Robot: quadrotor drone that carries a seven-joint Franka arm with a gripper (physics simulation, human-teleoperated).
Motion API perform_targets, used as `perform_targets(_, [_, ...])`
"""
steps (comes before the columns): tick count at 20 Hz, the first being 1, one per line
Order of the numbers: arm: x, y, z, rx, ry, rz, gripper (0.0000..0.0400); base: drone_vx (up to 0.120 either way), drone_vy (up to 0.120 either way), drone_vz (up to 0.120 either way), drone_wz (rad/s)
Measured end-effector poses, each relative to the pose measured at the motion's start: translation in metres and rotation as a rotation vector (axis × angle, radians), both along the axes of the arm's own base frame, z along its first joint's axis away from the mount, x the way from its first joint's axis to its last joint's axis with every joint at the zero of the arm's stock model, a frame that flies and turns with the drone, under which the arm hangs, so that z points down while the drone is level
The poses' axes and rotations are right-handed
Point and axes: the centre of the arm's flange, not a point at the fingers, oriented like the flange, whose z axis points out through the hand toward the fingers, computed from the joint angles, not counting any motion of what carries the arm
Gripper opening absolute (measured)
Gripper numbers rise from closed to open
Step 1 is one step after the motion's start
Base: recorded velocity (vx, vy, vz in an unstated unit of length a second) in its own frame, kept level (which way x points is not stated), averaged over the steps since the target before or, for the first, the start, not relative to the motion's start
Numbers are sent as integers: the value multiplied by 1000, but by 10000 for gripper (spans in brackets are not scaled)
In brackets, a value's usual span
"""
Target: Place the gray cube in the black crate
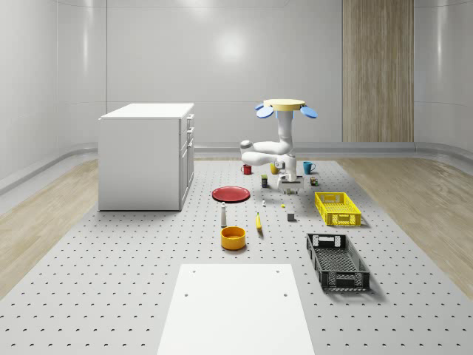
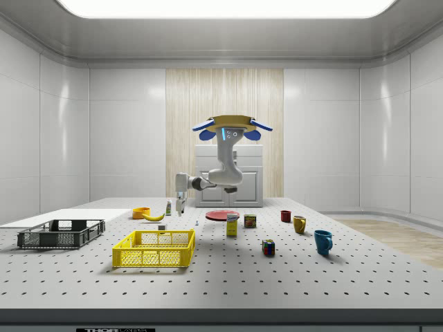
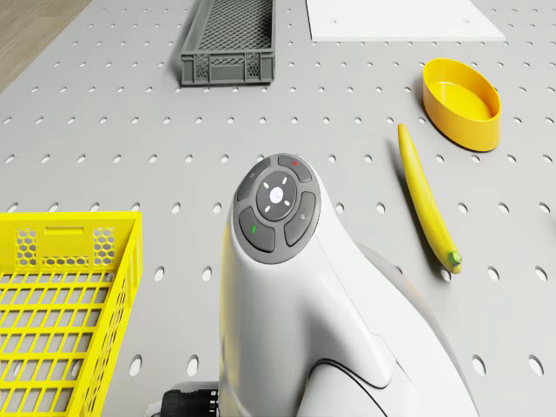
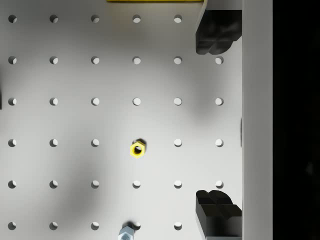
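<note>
Two fingertips (image 4: 217, 35) stand wide apart, nothing between them. My gripper (image 4: 218, 122) hangs above a yellow nut (image 4: 137, 149), with the drone (image 1: 284, 106) hovering over the table's far part. The gray cube (image 1: 291, 217) sits flat, nearer than my claw, just left of the yellow crate (image 1: 337, 208) and beyond the black crate (image 1: 338, 261). I should centre above it and descend square to its faces. It has no long axis.

Near the yellow crate (image 1: 338, 208): a banana (image 1: 259, 222), an orange bowl (image 1: 233, 237), a red plate (image 1: 230, 194), and a blue mug (image 1: 308, 168) behind it.

Cube (image 1: 291, 217) between banana (image 1: 259, 222) and basket (image 1: 338, 208)
</note>
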Motion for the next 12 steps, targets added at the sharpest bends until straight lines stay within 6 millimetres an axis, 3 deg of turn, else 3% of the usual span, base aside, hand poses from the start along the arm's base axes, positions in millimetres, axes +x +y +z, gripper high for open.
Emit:
perform_targets(5, [0,0,0,0,0,0,400,120,0,-120,0])
perform_targets(12, [0,0,0,0,0,0,400,120,-29,-6,0])
